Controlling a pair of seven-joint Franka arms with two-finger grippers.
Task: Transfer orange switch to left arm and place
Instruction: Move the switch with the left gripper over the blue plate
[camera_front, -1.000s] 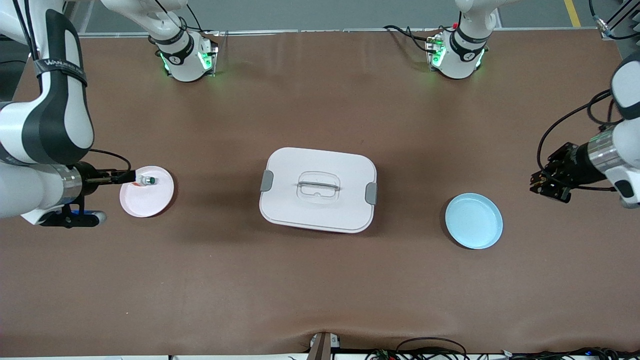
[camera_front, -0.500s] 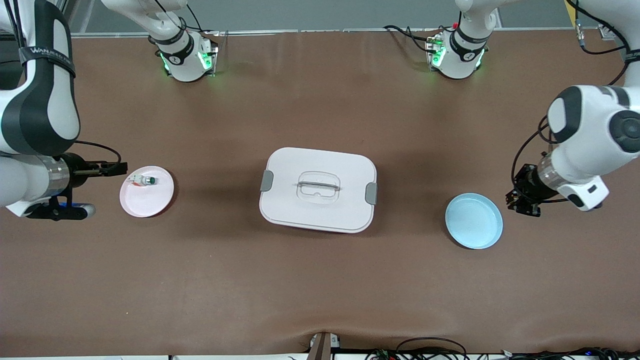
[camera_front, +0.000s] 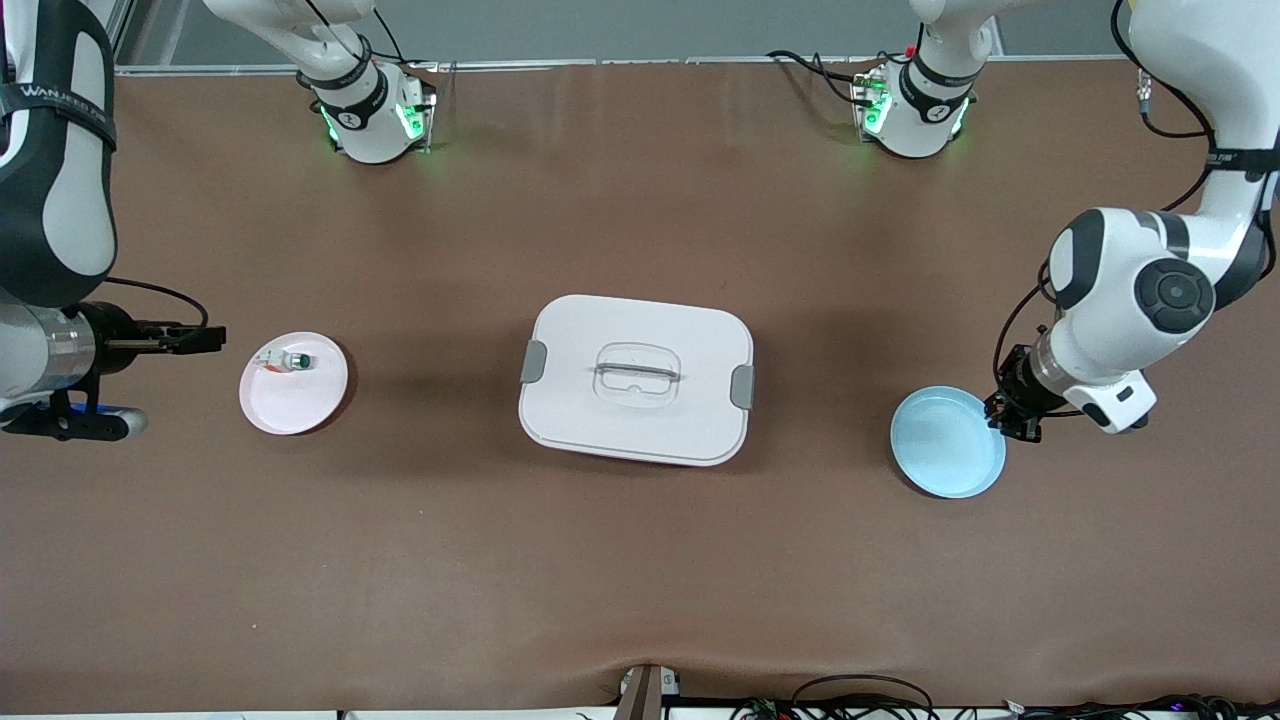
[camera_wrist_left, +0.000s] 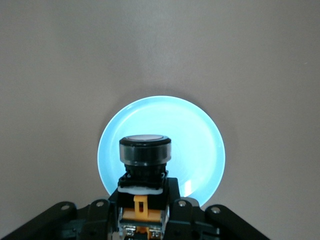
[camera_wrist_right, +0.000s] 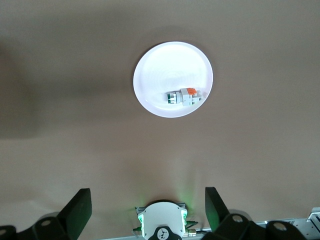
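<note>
The left gripper (camera_front: 1012, 420) hangs over the rim of the light blue plate (camera_front: 945, 445), clamped on the orange switch (camera_wrist_left: 144, 172): black body, round cap, orange clip at its base. The white box (camera_front: 635, 378) sits mid-bench, lid on, grey latches at both ends. The right gripper (camera_front: 205, 338), fingers spread and empty, waits just beside the pink plate (camera_front: 290, 395) holding a white-bodied green-button switch (camera_front: 288, 361).
</note>
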